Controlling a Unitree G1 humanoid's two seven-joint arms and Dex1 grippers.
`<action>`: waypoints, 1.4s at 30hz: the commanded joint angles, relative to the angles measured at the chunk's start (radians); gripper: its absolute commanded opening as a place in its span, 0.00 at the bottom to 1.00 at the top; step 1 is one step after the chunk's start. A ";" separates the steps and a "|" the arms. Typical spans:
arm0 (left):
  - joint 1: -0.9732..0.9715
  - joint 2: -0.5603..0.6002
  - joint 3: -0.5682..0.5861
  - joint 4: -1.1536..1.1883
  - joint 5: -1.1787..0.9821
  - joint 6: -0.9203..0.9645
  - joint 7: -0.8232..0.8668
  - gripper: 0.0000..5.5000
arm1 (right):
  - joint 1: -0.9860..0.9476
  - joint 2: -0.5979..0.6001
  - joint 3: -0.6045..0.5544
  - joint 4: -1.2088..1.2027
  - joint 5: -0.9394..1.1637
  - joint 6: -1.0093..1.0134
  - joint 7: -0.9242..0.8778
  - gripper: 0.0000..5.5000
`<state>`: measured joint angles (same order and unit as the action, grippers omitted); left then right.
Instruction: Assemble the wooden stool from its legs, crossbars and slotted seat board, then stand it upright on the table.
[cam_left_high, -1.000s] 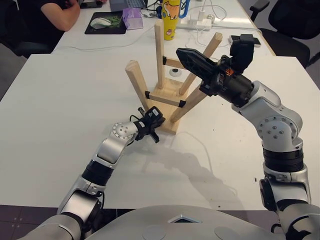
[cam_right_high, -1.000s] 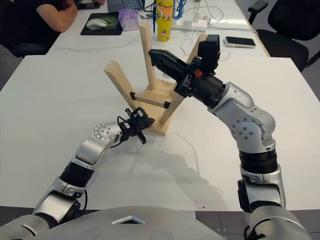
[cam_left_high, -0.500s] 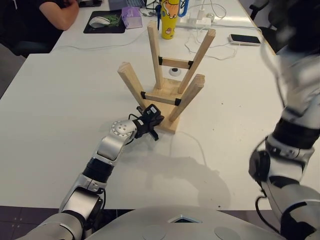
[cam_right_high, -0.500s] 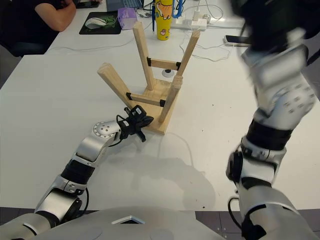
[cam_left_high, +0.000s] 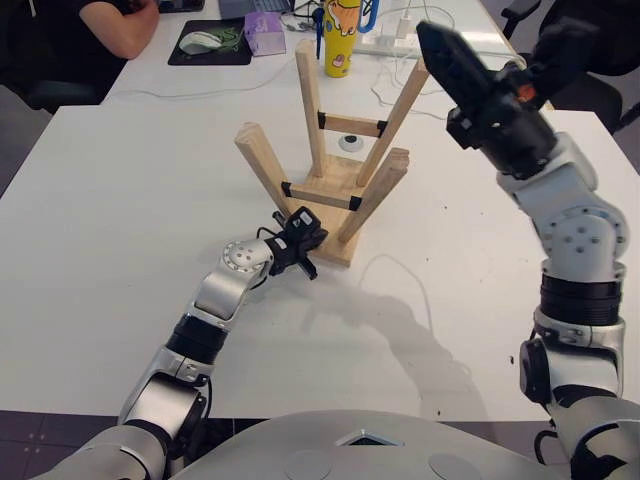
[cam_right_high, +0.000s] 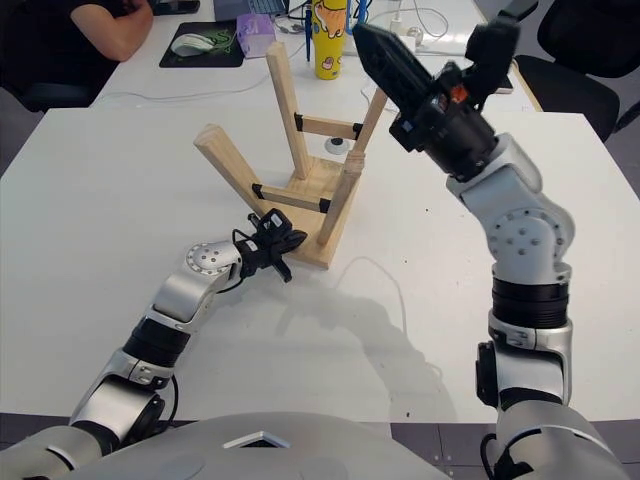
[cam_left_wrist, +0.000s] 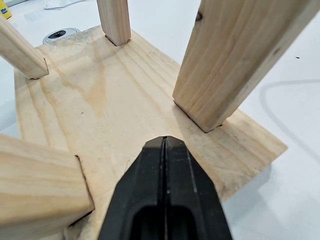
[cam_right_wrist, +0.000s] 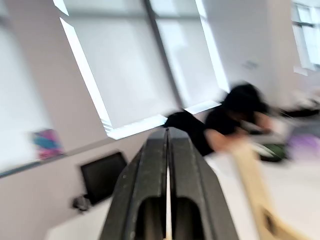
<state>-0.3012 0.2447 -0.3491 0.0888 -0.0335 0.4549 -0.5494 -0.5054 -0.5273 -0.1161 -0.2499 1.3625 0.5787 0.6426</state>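
The wooden stool (cam_left_high: 330, 185) lies upside down on the white table (cam_left_high: 120, 210), its seat board (cam_left_wrist: 100, 100) down and slightly tilted. Its legs (cam_left_high: 310, 95) point up, joined by crossbars (cam_left_high: 350, 125). My left gripper (cam_left_high: 308, 232) is shut with nothing between its fingers. Its tip (cam_left_wrist: 164, 141) rests against the near edge of the seat board, between two leg sockets. My right gripper (cam_left_high: 432, 38) is shut and empty, raised in the air above and to the right of the stool, clear of the legs. The right wrist view has the shut right gripper (cam_right_wrist: 167, 132) pointing out into the room.
A yellow cup (cam_left_high: 341, 40), a purple box (cam_left_high: 264, 32), a mouse on a dark pad (cam_left_high: 205, 43) and a power strip (cam_left_high: 392, 45) sit on the far desk. A small round cap (cam_left_high: 349, 143) lies behind the stool. Open table lies left and right.
My right gripper has left the stool's legs and swung up and to the right. The stool has settled back a little. My left arm has not moved.
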 joint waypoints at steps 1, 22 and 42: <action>0.063 0.019 -0.012 0.086 0.033 0.055 0.018 0.00 | 0.222 -0.137 -0.072 -0.035 0.121 0.212 0.132 0.00; 0.029 0.048 -0.011 0.016 0.006 0.010 -0.084 0.00 | 0.444 0.120 0.431 0.212 -0.907 -0.030 0.025 0.00; 0.350 0.060 0.092 -0.415 -0.072 -0.006 0.052 0.00 | 0.356 0.198 0.274 0.283 -1.102 -0.233 -0.110 0.00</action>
<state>0.0643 0.3148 -0.2640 -0.3453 -0.1154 0.4586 -0.5157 -0.1288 -0.3200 0.1680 0.0232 0.2794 0.3536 0.5248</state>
